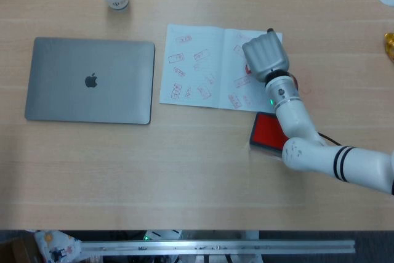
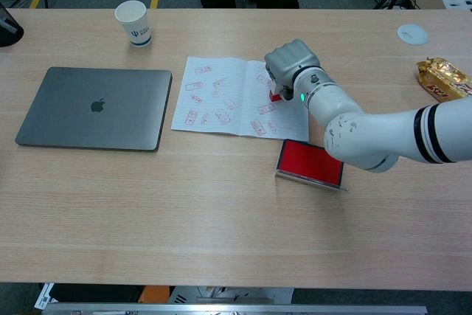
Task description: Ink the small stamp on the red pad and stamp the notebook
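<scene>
Nearest, just behind the right hand's wrist, the red pad [image 2: 310, 161] lies open on the counter [image 2: 221, 219], its ink face bright red in a dark frame. The right hand [image 2: 293, 59] is curled closed around the small stamp [image 2: 276, 95], of which only a red base shows under the fingers, pressed onto the right page of the notebook [image 2: 221, 97]. The notebook lies open and flat, lined pages scattered with red rectangular imprints too small to read. Well left of the hand sits a closed grey laptop [image 2: 94, 108] bearing an apple logo. Beyond it stands a white paper cup [image 2: 133, 23] with a blue mark. Far right lie a gold snack packet [image 2: 440, 79] and a white lid [image 2: 412, 33]. The left hand is out of sight.
</scene>
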Controlling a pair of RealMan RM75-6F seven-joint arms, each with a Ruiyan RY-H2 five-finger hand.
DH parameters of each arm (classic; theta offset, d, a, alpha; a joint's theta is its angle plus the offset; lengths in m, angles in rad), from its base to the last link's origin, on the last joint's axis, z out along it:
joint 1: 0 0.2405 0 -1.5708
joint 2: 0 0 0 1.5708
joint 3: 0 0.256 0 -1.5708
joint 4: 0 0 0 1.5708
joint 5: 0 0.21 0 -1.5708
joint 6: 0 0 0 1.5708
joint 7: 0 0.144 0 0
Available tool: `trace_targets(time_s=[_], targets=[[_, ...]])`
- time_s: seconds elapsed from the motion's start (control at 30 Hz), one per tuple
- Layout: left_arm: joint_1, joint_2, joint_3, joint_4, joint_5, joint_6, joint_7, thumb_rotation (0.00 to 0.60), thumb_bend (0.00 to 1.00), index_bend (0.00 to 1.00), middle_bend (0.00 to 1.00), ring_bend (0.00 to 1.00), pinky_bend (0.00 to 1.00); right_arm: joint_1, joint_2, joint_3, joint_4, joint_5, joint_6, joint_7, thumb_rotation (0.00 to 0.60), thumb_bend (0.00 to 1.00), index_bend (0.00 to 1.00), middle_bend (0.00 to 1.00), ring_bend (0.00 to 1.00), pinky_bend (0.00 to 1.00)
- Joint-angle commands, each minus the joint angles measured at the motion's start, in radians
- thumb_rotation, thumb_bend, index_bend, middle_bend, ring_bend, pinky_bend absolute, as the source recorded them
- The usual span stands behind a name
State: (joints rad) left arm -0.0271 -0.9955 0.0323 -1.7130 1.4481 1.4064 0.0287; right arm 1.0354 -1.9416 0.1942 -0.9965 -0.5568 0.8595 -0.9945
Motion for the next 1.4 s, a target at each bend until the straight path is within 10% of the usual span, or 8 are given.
trace_targets(time_s=[0.03,0.73,1.4], targets=[[0.0,0.001,0.0,0.0,0.001,0.001,-0.001,0.6,0.3,0.16,0.24,0.24,0.18,-0.006,0.014,0.005,-0.02,-0.007,0.003,0.013,0.6,0.53,0.96,0.62,0.49,0.33],[-0.002,0.004,0.005,-0.012,0.026,0.006,-0.004,0.6,0.3,0.16,0.24,0.24,0.18,-0.157,0.375,-0.091,-0.444,-0.181,0.087,0.177,0.6,0.5,0.94,0.61,0.49,0.33],[-0.006,0.006,0.008,-0.021,0.034,0.003,0.001,0.6,0.3,0.16,0.24,0.24,0.18,-0.263,0.36,-0.208,-0.389,-0.358,0.059,0.33,0.6,0.4,0.81,0.54,0.42,0.33]])
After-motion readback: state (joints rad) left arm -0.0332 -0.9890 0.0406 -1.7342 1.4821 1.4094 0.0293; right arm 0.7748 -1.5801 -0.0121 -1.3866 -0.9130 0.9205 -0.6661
